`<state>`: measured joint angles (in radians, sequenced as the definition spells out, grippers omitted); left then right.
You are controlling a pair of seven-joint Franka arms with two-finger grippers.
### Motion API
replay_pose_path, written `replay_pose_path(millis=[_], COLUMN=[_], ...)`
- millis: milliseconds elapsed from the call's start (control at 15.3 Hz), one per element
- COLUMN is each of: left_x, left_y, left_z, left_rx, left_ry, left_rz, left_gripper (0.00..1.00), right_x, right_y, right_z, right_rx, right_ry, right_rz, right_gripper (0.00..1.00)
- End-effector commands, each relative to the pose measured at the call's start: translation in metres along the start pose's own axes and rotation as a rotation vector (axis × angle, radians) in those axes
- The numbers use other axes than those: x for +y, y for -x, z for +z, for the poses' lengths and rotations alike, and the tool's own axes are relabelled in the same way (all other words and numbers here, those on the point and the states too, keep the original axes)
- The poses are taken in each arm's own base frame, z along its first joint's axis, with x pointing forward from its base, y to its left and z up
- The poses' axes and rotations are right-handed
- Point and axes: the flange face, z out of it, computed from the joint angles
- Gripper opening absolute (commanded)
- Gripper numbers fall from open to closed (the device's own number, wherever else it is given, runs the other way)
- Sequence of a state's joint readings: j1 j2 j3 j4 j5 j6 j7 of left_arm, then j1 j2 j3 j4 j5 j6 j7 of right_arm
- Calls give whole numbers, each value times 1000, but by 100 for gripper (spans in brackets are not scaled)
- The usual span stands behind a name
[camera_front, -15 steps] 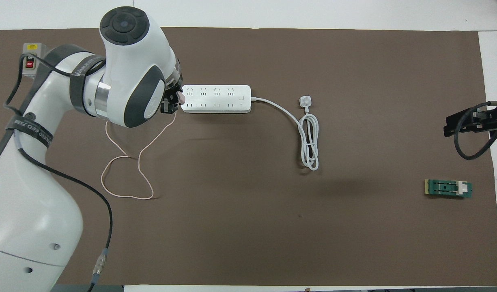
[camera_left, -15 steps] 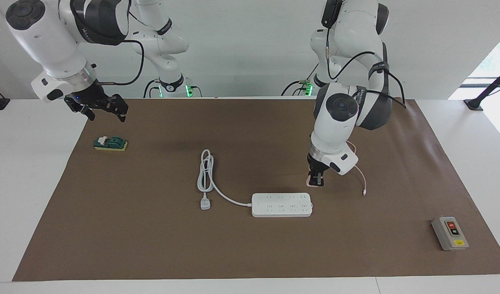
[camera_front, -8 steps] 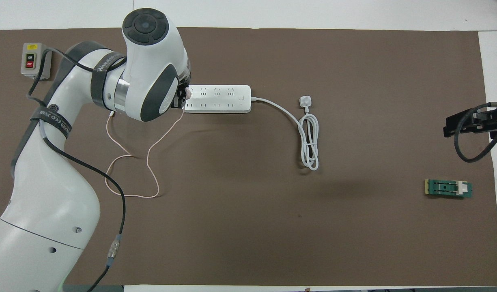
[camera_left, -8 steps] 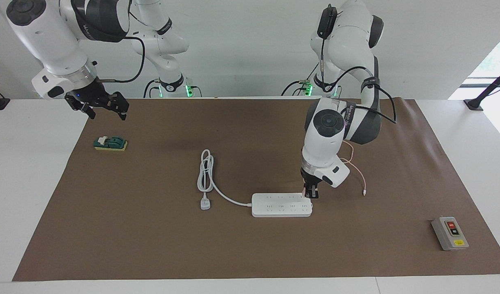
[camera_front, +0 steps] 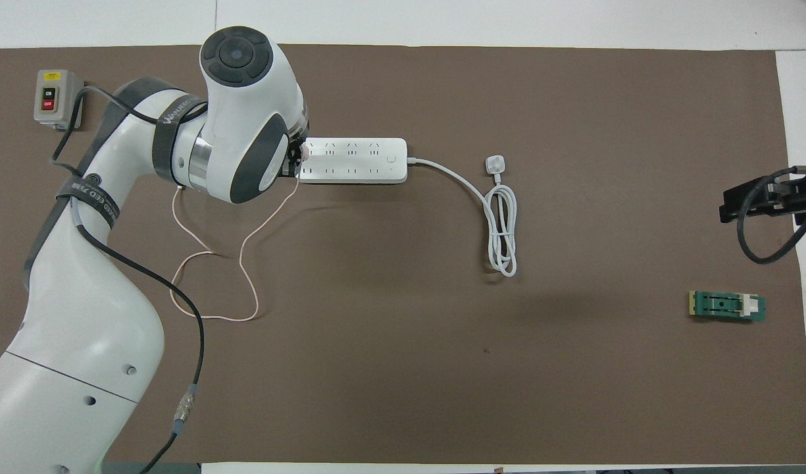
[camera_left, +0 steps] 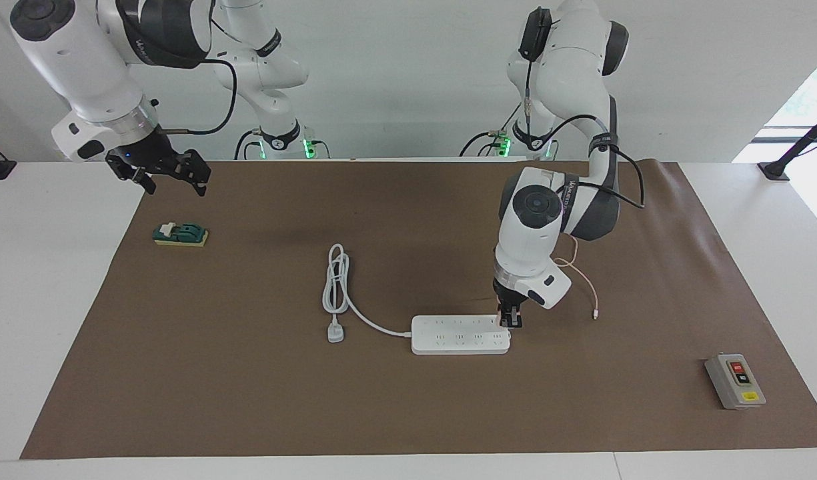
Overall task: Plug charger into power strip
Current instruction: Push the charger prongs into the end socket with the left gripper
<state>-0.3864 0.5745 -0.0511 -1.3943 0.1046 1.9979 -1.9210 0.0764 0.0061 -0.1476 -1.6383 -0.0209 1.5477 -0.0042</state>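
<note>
while the left hand (camera_left: 509,321) grips the charger (camera_front: 304,151) over the power strip (camera_left: 458,335).

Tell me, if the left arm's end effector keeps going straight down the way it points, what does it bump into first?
Probably the power strip. The left end effector, shut on the charger, points down over the strip's end toward the left arm's end of the table.

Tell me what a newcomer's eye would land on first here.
First, the left claw shut on the pink charger, down at the end of the white strip toward the left arm's end of the table. Next, the charger's thin pink cable looping over the brown mat nearer the robots. The right claw waits open in the air near a small green block.
</note>
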Motion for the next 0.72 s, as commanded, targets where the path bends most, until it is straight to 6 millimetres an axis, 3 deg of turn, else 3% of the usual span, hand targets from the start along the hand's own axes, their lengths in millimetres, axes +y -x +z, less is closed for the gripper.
replay_pose_path(millis=[0,655], left_x=[-13,-20], left_y=[-1,20], left_z=[0,11], left_rx=[25,30], left_ry=[8,-12], left_rz=[-10,1], left_gripper=[0,0], right_x=[2,2], right_y=[5,5], right_z=[-4,-4], right_rx=[-3,-3], right_ry=[-4,-5], right_rz=[-16,-15], right_gripper=[100,100])
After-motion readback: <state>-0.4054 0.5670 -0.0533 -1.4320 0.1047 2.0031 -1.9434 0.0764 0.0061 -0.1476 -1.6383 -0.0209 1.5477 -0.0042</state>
